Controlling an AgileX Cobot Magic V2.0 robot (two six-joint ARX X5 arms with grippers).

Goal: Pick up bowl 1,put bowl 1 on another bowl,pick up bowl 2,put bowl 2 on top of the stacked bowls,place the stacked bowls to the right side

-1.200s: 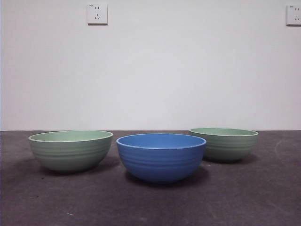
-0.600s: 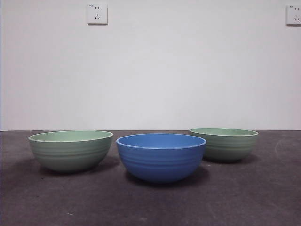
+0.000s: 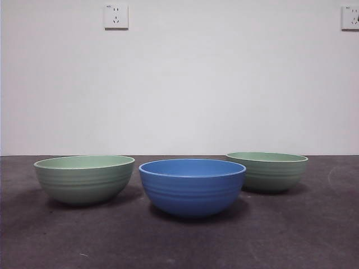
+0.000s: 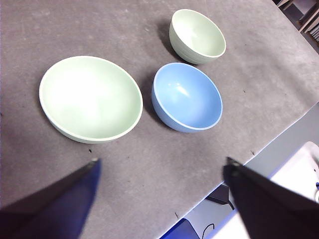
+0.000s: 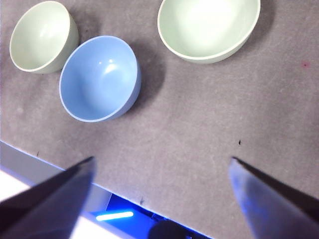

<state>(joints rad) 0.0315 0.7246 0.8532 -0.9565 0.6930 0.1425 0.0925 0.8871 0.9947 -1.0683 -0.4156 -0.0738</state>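
The blue bowl (image 3: pixel 192 187) sits upright, mouth up, round with no long axis, between two green bowls (image 3: pixel 84 178) (image 3: pixel 268 171) on the tabletop (image 3: pixel 179 246); left gripper (image 4: pixel 162 172) and right gripper (image 5: pixel 162 167) hover spread wide, empty.

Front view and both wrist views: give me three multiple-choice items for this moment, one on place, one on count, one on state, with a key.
1. Where does the blue bowl stand?
A. Between the two green bowls
B. Inside a green bowl
C. Past both green bowls at one end

2. How many bowls are on the table?
A. Two
B. Three
C. Four

3. How are the grippers?
A. Both open, holding nothing
B. Left shut on a bowl
C. Right shut on a bowl

Key: 1 A, the left green bowl and the right green bowl flank it. 2 B, one blue and two green, all apart. 3 A, the left gripper and right gripper show spread jaws above the table.
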